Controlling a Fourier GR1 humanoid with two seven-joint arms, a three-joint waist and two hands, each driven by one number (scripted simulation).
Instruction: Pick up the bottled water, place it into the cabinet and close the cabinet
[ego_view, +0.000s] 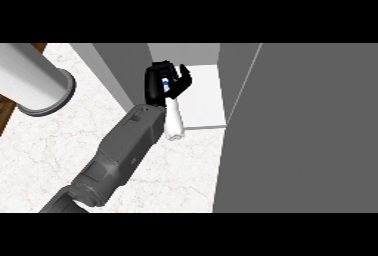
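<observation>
The bottled water (175, 118) is white with a blue label and hangs tilted, its lower end over the front lip of the cabinet's pale shelf (204, 100). My left hand (159, 80) is shut on the bottle's upper part, fingers curled round it just inside the cabinet opening. The grey forearm runs down to the lower left. The cabinet door (310, 130) stands open as a large grey panel on the right. The right hand does not show.
A big white cylinder with a grey rim (35, 82) lies at the upper left on the marble counter (52, 150). The cabinet's grey side wall (118, 65) stands just left of the hand. A wooden strip shows at the far left edge.
</observation>
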